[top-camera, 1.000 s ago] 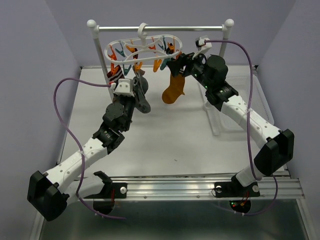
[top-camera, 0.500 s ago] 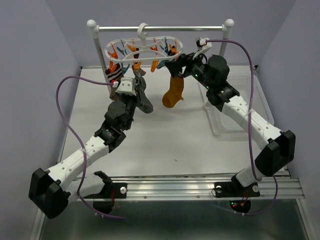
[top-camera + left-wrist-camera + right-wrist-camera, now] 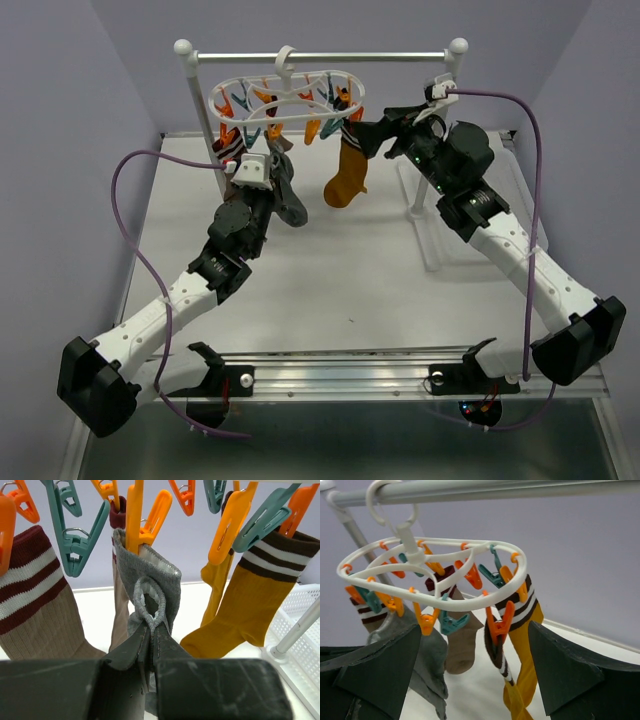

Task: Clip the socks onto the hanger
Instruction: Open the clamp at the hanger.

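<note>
The white oval hanger [image 3: 285, 92] hangs by its hook from the rail. In the left wrist view, a grey sock [image 3: 159, 578] is held at its cuff by an orange clip [image 3: 136, 520]. My left gripper [image 3: 150, 626] is shut on a fold of that sock just below the clip; in the top view it [image 3: 272, 155] is under the hanger's left side. A mustard sock [image 3: 348, 175] with a striped cuff hangs from an orange clip [image 3: 498, 625]. My right gripper [image 3: 475, 627] is wide open and empty, a little to the right of that sock [image 3: 372, 133].
A tan sock with maroon and white stripes [image 3: 35, 605] and a second mustard sock [image 3: 257, 605] also hang from clips. The silver rail [image 3: 320, 57] stands on white posts at the back. A white basket [image 3: 428, 255] sits on the right of the table.
My right arm has drawn back to the right, away from the mustard sock, which now hangs free from its clip. The left arm has barely moved.
</note>
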Controlling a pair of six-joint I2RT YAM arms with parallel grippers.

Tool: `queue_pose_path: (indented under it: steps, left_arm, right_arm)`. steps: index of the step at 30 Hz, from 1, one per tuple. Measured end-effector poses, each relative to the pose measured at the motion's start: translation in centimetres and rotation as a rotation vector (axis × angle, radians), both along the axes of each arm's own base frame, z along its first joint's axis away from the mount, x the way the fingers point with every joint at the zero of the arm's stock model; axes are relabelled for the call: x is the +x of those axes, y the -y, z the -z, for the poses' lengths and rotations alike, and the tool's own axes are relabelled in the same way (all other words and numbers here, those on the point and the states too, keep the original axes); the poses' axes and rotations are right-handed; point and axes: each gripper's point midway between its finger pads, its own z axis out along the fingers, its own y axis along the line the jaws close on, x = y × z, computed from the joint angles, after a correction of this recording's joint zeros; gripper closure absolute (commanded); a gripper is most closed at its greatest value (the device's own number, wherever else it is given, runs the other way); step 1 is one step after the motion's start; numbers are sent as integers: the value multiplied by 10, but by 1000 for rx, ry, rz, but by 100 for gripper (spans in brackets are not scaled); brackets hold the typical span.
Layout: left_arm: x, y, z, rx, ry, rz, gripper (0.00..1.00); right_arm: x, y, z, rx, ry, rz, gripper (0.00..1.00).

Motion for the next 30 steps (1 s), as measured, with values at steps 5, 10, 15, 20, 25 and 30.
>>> queue_pose_path:
  steps: [5,10,15,20,25,30]
  left_arm:
    - [-1,3,-1,2,4,16,100]
    - [-1,4,-1,5,5,26,100]
    - [-2,7,-2,7,7,39,100]
    - [-2,7,-1,8,7,42,100]
    - [-2,7,-2,8,7,43,100]
    - [-2,7,-2,8,7,44,100]
  right_arm:
    - [-15,-16,-2,-15,16,-119,7]
    - [-10,-37,23,-39,-36,-210,8]
    - [11,-53,55,-46,-127,-229,11]
    - [19,-57,65,-40,-160,-222,12]
    - [26,-57,56,-29,-141,-203,13]
    - [33,-57,50,-28,-121,-178,14]
